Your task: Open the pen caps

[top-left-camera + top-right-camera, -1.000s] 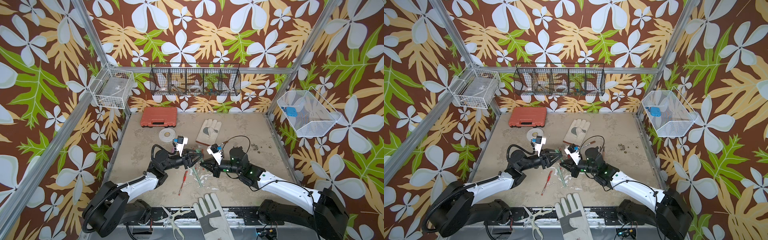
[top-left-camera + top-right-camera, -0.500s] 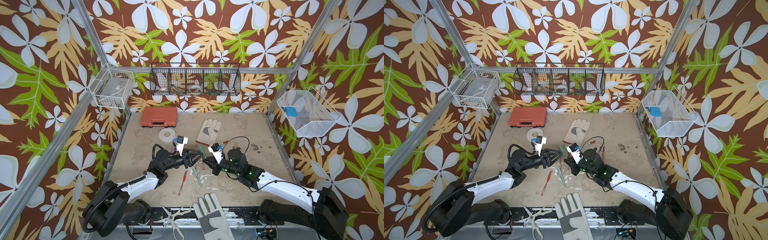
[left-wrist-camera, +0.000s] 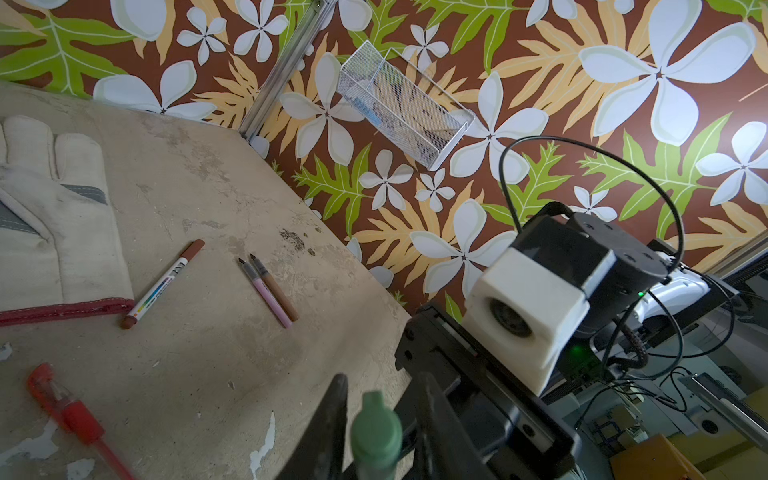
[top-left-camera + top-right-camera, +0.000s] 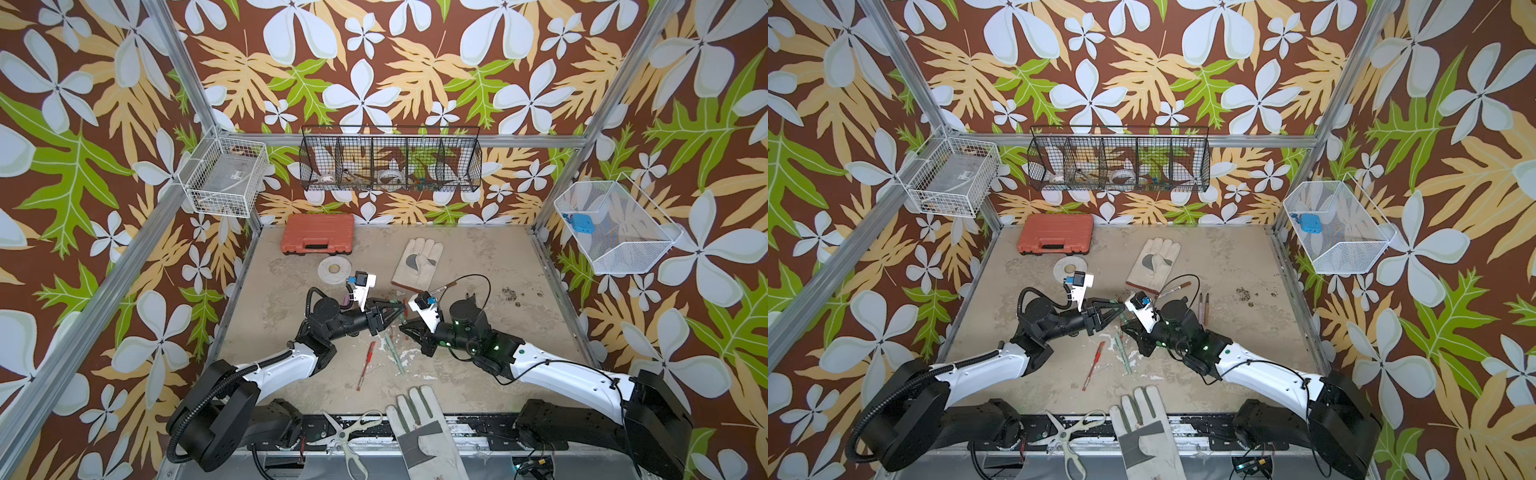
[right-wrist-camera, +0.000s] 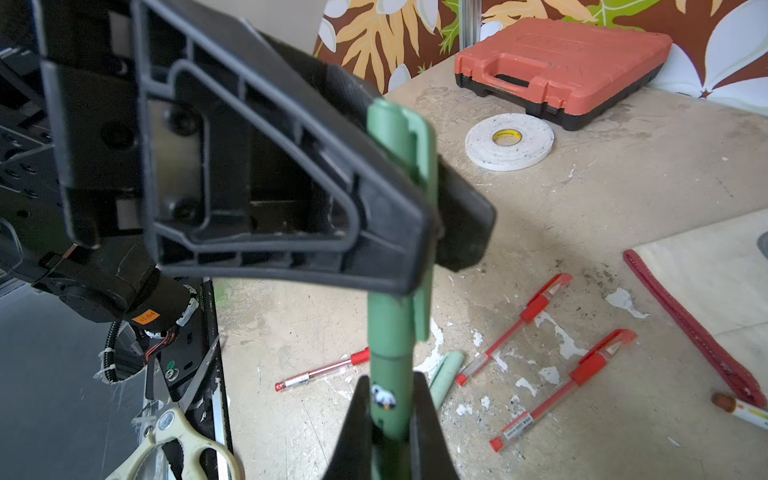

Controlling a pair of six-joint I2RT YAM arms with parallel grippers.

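A green pen (image 5: 388, 357) hangs above the middle of the table. My right gripper (image 5: 391, 382) is shut on its barrel. My left gripper (image 3: 380, 386) comes in from the side and is closing on the pen's green cap (image 5: 395, 137), which shows end-on in the left wrist view (image 3: 376, 432). In both top views the two grippers (image 4: 401, 309) (image 4: 410, 330) meet tip to tip. Three red capped pens (image 5: 515, 320) and a mint pen (image 5: 446, 370) lie below. A white marker with brown ends (image 3: 164, 284) lies by a glove. A pink pen (image 3: 268, 295) and a brown-gold pen (image 3: 276, 291) lie there with bare tips.
An orange case (image 4: 318, 239) and a tape roll (image 4: 333, 269) sit at the back left. A work glove (image 4: 417, 262) lies at the back centre. Another glove (image 4: 424, 432) and white-handled scissors (image 4: 349, 432) lie at the front edge. Wire baskets hang on the walls.
My right gripper still holds the green pen at the left gripper. The left jaws have narrowed around its cap.
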